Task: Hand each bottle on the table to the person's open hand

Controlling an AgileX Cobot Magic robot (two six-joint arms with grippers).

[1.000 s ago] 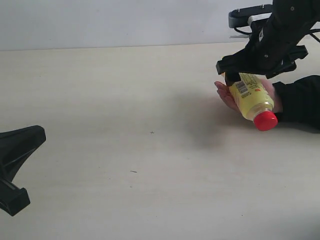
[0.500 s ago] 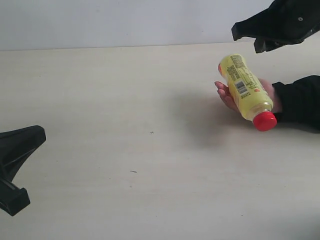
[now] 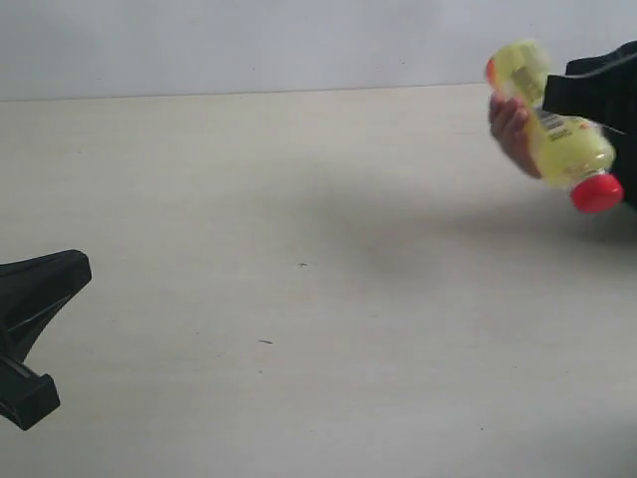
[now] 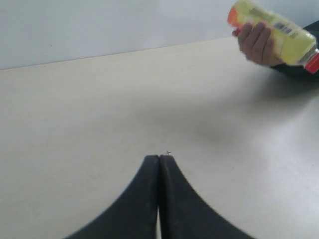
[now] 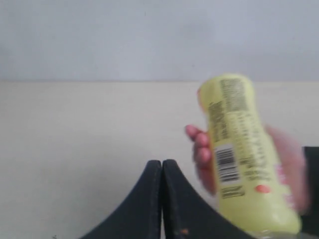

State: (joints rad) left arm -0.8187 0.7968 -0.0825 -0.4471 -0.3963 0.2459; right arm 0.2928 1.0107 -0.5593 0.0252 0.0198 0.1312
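A yellow bottle (image 3: 559, 131) with a red cap (image 3: 597, 192) is held in the person's hand (image 3: 510, 124), lifted above the table (image 3: 299, 329) at the far right; the black sleeve (image 3: 605, 85) shows behind it. The right wrist view shows the same bottle (image 5: 244, 159) and hand (image 5: 202, 154) just beyond my right gripper (image 5: 162, 162), which is shut and empty. My left gripper (image 4: 159, 158) is shut with nothing in it and hangs low over the table near the left edge (image 3: 72, 269), far from the bottle (image 4: 276, 32). No other bottle is in view.
The pale table carries only a few tiny dark specks (image 3: 303, 264). A plain light wall (image 3: 249, 40) runs behind its far edge.
My right gripper pulled up and away from the yellow bottle and is now at the right edge of the exterior view. The hand then lifted the bottle up and to the right. The left gripper stayed still.
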